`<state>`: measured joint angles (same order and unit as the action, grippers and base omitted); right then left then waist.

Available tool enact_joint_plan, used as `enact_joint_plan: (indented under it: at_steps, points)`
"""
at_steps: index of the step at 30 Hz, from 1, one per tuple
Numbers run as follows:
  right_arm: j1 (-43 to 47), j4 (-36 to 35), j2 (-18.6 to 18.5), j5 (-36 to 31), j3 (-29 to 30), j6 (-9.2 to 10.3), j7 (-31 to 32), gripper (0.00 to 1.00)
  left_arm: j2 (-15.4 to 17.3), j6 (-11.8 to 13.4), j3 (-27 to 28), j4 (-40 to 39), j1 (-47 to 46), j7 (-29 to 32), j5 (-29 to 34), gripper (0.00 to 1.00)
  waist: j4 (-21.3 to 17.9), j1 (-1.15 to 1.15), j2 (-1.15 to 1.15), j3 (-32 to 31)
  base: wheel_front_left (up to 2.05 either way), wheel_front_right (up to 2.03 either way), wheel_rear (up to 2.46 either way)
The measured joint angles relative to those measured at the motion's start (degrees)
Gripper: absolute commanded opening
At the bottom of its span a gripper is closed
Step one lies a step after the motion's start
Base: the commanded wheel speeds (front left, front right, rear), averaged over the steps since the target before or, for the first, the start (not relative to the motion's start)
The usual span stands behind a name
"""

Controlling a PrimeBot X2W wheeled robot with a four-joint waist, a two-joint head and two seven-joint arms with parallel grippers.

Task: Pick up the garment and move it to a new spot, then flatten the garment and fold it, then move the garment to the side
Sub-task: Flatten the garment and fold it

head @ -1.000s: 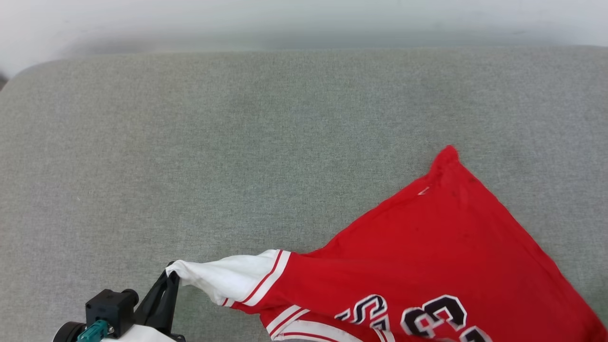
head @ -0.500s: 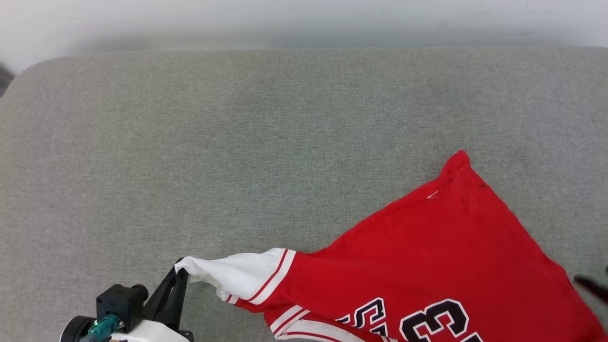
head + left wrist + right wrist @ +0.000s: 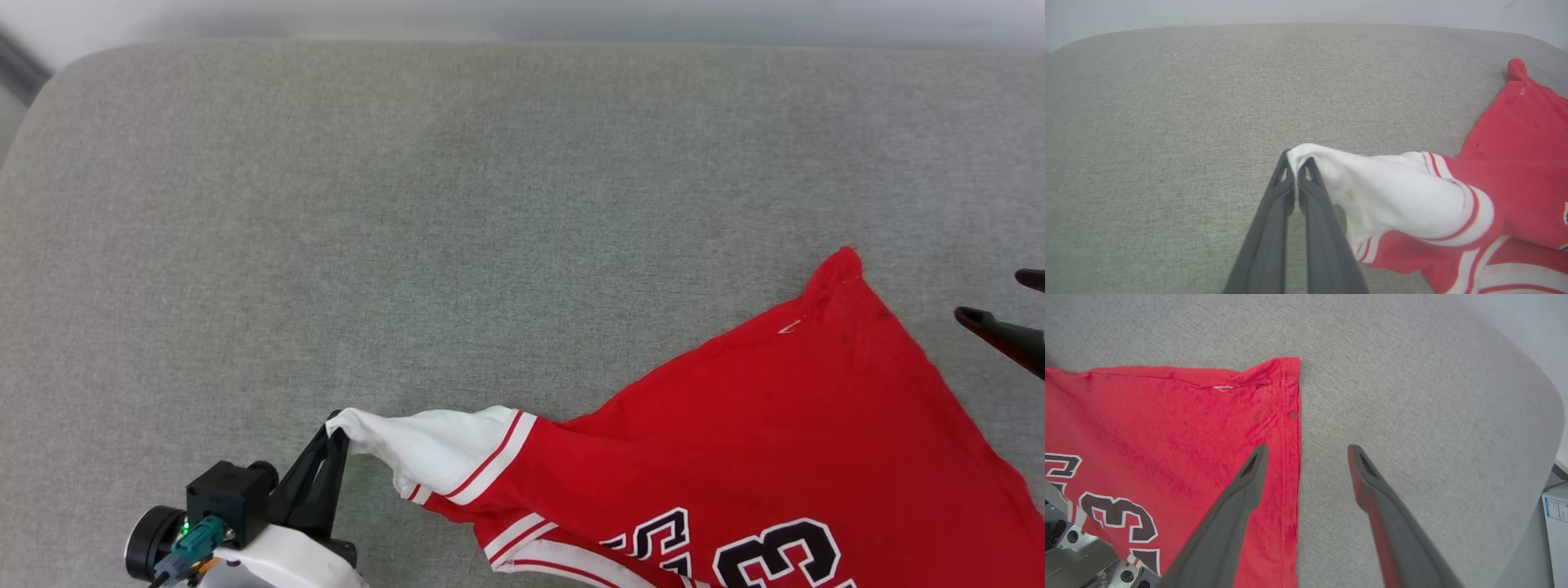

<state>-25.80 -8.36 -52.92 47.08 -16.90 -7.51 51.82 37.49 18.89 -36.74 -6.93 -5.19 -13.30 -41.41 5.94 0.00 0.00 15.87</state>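
1. Garment (image 3: 775, 425): red jersey tee with white sleeves, striped trim and a black "3" outlined in white. It lies print side up on the near right part of the cushion (image 3: 408, 204). The body is spread with shallow wrinkles. One hem corner (image 3: 1286, 375) points toward the far right corner, and one white sleeve (image 3: 1392, 192) is drawn out to the left.
2. My left fingers (image 3: 1284, 188): clenched on the very tip of that sleeve, which looks raised a little off the cushion.
3. My right fingers (image 3: 1251, 473): spread apart and holding nothing, poised over the hem edge just short of the hem corner. One is above red cloth, the other above bare cushion.
4. Handling, as I judge it: light, limp and thin, with no stiffness. It should sag wherever it is unsupported and stretch if pulled by the sleeve alone. It is not fragile. It will probably drag on the woven cover rather than slide.
5. Where to hold, as I judge it: the stitched hem at or beside the corner, pinching both layers, to balance the sleeve grip.
6. Surface: grey woven upholstery with rounded corners. It looks soft enough to let a finger press in under the hem.
7. Room: a pale wall (image 3: 1290, 10) behind the far edge, and a pale labelled box (image 3: 1555, 522) beyond the right edge.
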Motion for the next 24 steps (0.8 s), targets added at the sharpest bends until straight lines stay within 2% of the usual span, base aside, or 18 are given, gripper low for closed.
enact_joint_plan:
  at_steps: [5, 8, 14, 18, 24]
  points:
    - [-9.49, 4.82, 2.92, -1.48, -7.71, 0.0, 7.5, 1.0, -1.38, -0.58, -0.6, 0.2, -1.78, -0.08, 0.55, 0.0, 1.37, 0.0, 0.0, 2.46, 0.0, 0.0, 0.0]
    - [-14.4, 8.75, 4.53, -3.11, -11.48, 0.0, 9.23, 1.0, -2.21, -1.22, -1.09, 0.68, -3.16, -0.24, 0.99, 0.0, 2.34, 0.0, 0.0, 4.04, 0.0, 0.0, 0.0]
    - [-21.36, 16.79, 6.31, -6.23, -18.23, 0.0, 8.73, 1.0, -3.43, -1.92, -1.46, 1.59, -5.47, -0.47, 1.85, 0.0, 4.25, 0.01, 0.0, 7.37, 0.0, 0.0, 0.0]
    - [-22.87, 20.47, 7.59, -5.65, -21.6, 0.0, 5.49, 1.0, -4.15, -2.33, -1.49, 2.25, -6.37, -0.59, 1.94, 0.0, 5.31, 0.01, 0.0, 9.48, 0.0, 0.0, 0.0]
    - [-24.29, 22.51, 6.44, -3.79, -26.94, 0.01, 2.59, 1.0, -5.01, -3.21, -1.49, 3.58, -7.21, -1.0, 2.35, 0.0, 5.91, 0.0, 0.0, 10.88, 0.0, 0.0, 0.0]
